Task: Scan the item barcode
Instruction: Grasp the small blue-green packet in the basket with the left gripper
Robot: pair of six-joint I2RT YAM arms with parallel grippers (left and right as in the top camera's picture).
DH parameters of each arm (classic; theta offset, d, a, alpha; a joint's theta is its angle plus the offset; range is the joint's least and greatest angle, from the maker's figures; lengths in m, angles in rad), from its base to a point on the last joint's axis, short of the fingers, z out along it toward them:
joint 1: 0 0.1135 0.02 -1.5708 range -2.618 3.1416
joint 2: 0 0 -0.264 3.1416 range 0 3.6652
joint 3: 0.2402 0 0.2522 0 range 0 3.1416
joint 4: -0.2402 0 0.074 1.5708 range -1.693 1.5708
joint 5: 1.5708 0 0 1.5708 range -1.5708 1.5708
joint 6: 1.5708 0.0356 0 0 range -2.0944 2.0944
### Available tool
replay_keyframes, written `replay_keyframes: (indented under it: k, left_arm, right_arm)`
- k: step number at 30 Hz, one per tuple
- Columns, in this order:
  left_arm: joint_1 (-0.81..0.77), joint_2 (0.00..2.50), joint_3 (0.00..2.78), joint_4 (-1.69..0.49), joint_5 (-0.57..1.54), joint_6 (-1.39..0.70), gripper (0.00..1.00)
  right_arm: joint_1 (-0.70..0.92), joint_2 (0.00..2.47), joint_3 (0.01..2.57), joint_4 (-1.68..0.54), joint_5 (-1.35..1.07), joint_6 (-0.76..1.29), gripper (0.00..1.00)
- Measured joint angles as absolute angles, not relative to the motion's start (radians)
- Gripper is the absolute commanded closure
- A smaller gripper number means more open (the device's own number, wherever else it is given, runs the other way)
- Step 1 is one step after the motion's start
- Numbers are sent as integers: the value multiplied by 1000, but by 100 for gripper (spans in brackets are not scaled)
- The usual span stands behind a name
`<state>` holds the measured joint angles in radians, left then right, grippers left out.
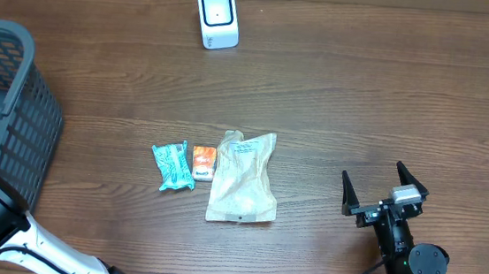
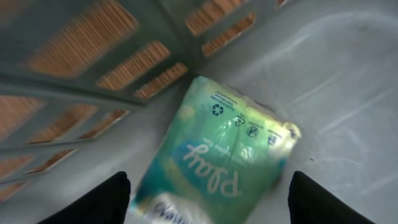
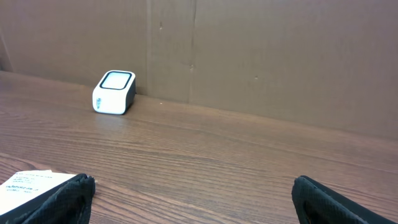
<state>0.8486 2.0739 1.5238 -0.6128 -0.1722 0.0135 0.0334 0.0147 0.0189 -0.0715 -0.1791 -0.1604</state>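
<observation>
In the left wrist view a green packet (image 2: 224,149) with white lettering lies on the grey floor of the basket (image 2: 348,74), near a slatted wall. My left gripper (image 2: 209,177) reaches down over it, one finger on each side, and a thin gap shows at both fingers. It is open around the packet. The white barcode scanner (image 1: 217,17) stands at the table's far edge, and the right wrist view shows the scanner (image 3: 114,92) too. My right gripper (image 1: 373,172) stands wide open and empty at the front right, seen from its own wrist as gripper (image 3: 193,181) above bare wood.
The grey basket (image 1: 18,91) fills the left edge of the table. In the middle lie a teal packet (image 1: 172,166), a small orange box (image 1: 203,163) and a beige pouch (image 1: 243,177). A cardboard wall (image 3: 249,56) stands behind the scanner.
</observation>
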Motion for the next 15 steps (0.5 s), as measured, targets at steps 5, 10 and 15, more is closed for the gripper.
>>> replay_keyframes:
  k: [5,10,15]
  left_arm:
    - [846,2089,1525,-610,-181,16,96]
    - [843,2088,1551,-688,-189,15,96]
    - [828,2089,1618,-864,-187,-6,96]
  right_arm:
    - [33,15,19,-72,-179,-160,0]
    - [33,15,19,-72,-179,-160,0]
    - [33,15,19,-72,-179,-160,0]
